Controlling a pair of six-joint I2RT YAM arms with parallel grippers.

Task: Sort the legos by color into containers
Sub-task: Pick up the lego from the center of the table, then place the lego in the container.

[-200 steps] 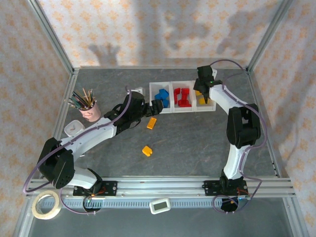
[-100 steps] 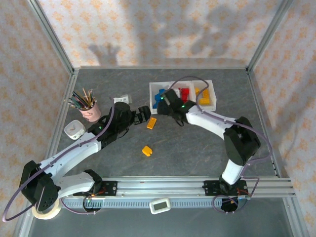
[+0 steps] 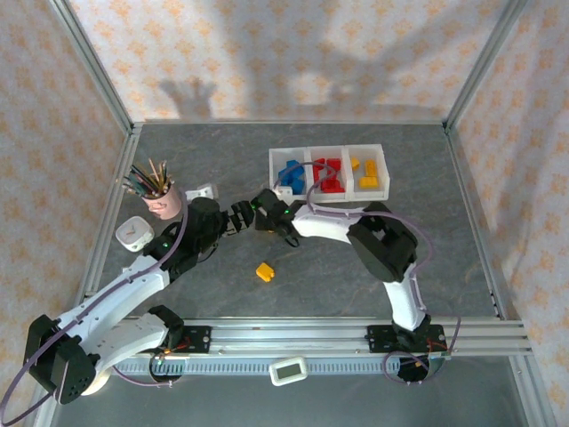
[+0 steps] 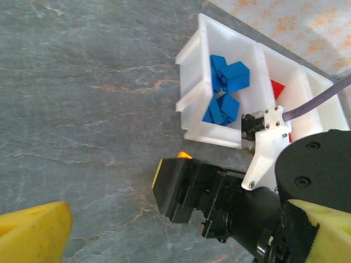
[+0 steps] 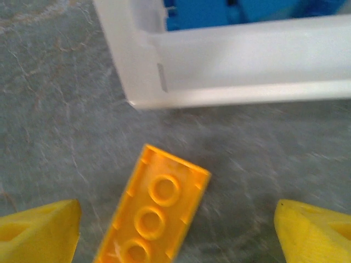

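Observation:
An orange lego (image 5: 153,213) lies underside up on the grey table, just in front of the tray's corner (image 5: 143,82). My right gripper (image 5: 175,233) stands open around it, one yellow fingertip (image 5: 38,230) on each side. From above, the right gripper (image 3: 267,207) hides this brick. A second orange lego (image 3: 264,271) lies loose nearer the arms. The tray (image 3: 272,161) holds blue legos (image 3: 292,173), red legos (image 3: 327,175) and yellow legos (image 3: 366,175), one colour per compartment. My left gripper (image 3: 237,216) is open, close to the right one, whose black finger (image 4: 178,189) covers most of the brick (image 4: 184,155).
A pink cup of pencils (image 3: 160,191) stands left of the arms' working spot, with a small white block (image 3: 204,190) and a white clock (image 3: 133,233) nearby. A white device (image 3: 287,370) sits by the front rail. Metal frame posts bound the table.
My right arm swung from the tray's right compartment across to the left and down over the orange brick. My left gripper drew back from the tray toward the left.

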